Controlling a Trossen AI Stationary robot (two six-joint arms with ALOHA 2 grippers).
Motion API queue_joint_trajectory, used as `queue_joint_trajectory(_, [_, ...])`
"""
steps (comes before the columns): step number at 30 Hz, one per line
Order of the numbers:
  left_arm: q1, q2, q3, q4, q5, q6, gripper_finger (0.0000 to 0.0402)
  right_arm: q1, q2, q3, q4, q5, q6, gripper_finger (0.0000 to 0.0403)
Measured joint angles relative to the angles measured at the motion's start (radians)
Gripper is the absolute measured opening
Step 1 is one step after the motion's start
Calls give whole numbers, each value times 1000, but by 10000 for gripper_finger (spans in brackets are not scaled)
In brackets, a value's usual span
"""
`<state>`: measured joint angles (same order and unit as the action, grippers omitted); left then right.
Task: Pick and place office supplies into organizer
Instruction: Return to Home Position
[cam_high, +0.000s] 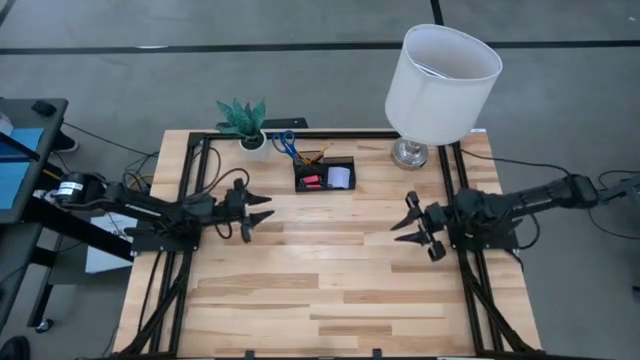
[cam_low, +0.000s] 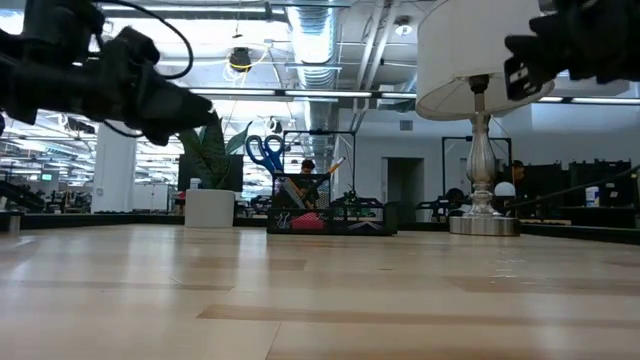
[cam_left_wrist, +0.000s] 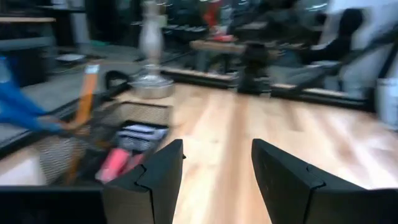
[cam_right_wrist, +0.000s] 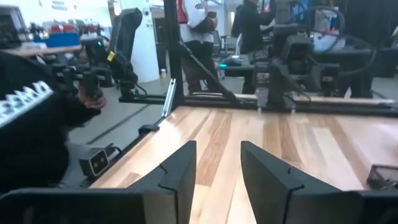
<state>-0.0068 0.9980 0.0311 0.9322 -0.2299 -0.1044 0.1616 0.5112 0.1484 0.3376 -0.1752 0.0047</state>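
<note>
The black organizer (cam_high: 323, 174) stands at the table's far middle. Blue-handled scissors (cam_high: 283, 143) and an orange pen (cam_left_wrist: 84, 93) stick up out of its cup section. Pink-red pieces (cam_left_wrist: 115, 163) and a pale note pad (cam_high: 340, 177) lie in its low trays. My left gripper (cam_high: 265, 209) hovers open over the table's left middle, pointing level toward the right, with nothing between its fingers (cam_left_wrist: 217, 149). My right gripper (cam_high: 402, 220) hovers open over the right middle, pointing level toward the left, also with nothing between its fingers (cam_right_wrist: 217, 149). Both are nearer than the organizer.
A white-shaded lamp (cam_high: 440, 80) on a metal foot stands at the far right corner. A white pot with a green plant (cam_high: 245, 125) stands just left of the organizer. Bare wooden table (cam_high: 330, 280) lies between and in front of the grippers. People stand beyond the table (cam_right_wrist: 193, 18).
</note>
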Motion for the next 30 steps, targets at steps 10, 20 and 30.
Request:
queue_joint_trajectory(10, [7,-55,-21,-43,143,32,183,-245,-3,-112,158,-251,-18,118])
queue_joint_trajectory(20, [8,-76,-23,-170,-89,-41,183,-403,-49,-142,74,-297,-55,118])
queue_joint_trajectory(30, [7,-76,-24,-213,-14,-64,183,-446,-47,-142,73,-296,230,118])
